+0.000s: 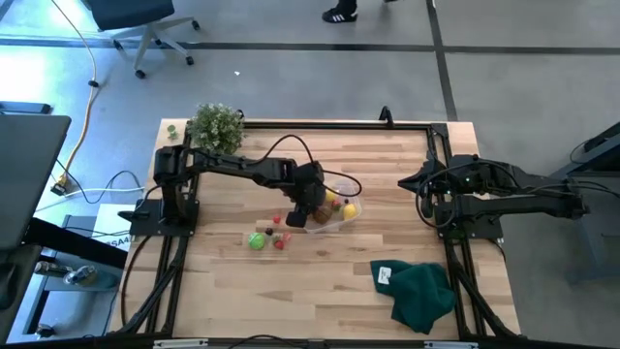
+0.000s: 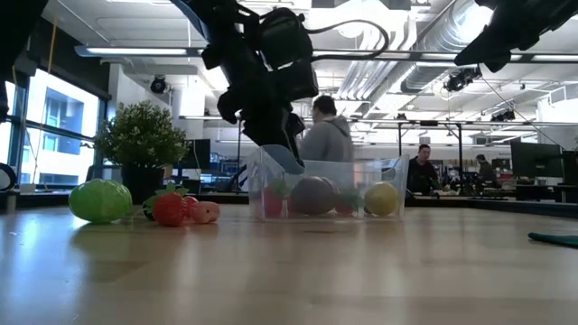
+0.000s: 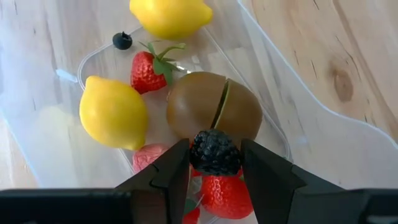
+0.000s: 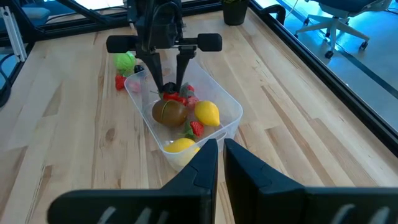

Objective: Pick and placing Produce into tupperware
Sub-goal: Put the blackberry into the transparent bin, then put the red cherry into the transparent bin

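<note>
So the left gripper (image 3: 216,163) is right over the tub (image 1: 351,215), jaws pinching a blackberry (image 3: 214,152) and hanging it just above what's already inside. That's the drop-off part of one pick-and-place round, not the grab.

The tub sits about mid-bench and already holds two lemons (image 3: 113,112), a brown kiwi (image 3: 213,107), a few strawberries (image 3: 148,71) and a blueberry (image 3: 122,41). More pieces are still out on the bench (image 1: 320,291) just beside it: a bright green one (image 1: 256,241) and some small red ones (image 1: 278,243).

Next move looks simple: spread the jaws so the berry lands inside, then lift straight up so the fingers don't clip the tub wall or nudge the tub.

The right gripper (image 4: 220,158) is parked off at its own side of the bench, jaws pressed together, holding nothing.
</note>
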